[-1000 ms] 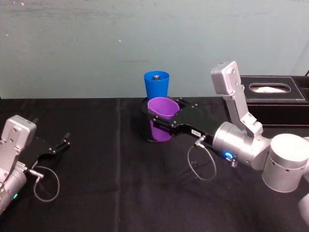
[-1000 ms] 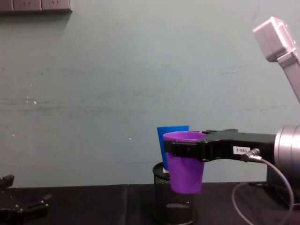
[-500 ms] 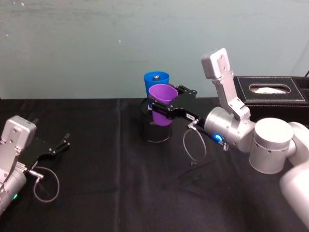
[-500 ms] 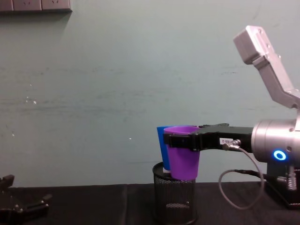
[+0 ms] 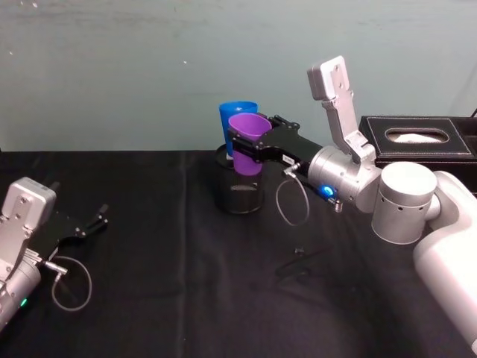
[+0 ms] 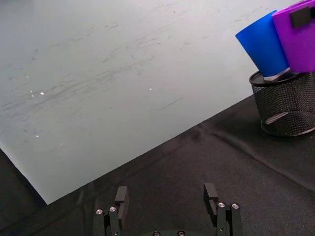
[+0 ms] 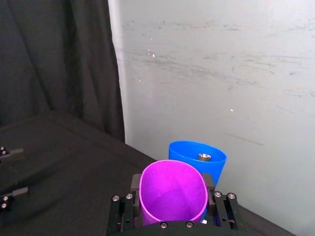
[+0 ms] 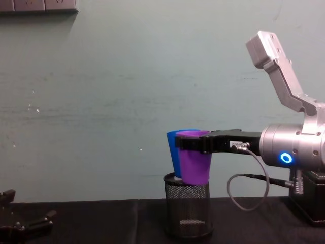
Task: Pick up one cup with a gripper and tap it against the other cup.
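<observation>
surface: black cloth table [image 5: 149,246]
right gripper [image 5: 250,143]: clamped on purple cup [image 5: 247,128] — above mesh pen holder [image 5: 238,198], against blue cup [image 5: 229,123]
left gripper [image 5: 95,221]: parked low, fingers apart

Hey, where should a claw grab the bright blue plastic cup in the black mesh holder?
Probably the upper wall of the bright blue plastic cup, below its rim, from the robot's left: its base sits in the black wire-mesh pen holder, and the right claw holding the purple plastic cup crowds its near side.

held cup [image 5: 249,165] just before other cup [image 5: 232,119], both over pen holder [image 5: 238,195], tissue box [image 5: 417,142] at right
</observation>
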You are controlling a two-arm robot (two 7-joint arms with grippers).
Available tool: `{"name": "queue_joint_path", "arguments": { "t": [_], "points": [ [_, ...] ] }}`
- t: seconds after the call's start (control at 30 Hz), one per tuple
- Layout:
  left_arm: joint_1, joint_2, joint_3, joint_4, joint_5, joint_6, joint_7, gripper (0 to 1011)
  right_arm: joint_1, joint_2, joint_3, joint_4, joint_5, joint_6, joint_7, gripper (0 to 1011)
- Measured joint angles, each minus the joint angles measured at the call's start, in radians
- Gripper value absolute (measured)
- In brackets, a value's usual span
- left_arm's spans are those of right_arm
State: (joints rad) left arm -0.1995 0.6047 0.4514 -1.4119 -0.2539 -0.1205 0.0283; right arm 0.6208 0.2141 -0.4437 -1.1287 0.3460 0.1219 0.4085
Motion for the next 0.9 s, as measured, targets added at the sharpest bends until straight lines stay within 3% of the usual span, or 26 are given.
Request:
{"name": "queue_joint_path", "arguments": {
  "t": [0.9],
  "points": [
    [0.0, 0.0, 0.0, 0.0, 0.0, 0.0, 0.0, 1000, 0.009, -0.014, 0.002, 0.018, 0.016, 0.015, 0.027, 729]
  ]
}}
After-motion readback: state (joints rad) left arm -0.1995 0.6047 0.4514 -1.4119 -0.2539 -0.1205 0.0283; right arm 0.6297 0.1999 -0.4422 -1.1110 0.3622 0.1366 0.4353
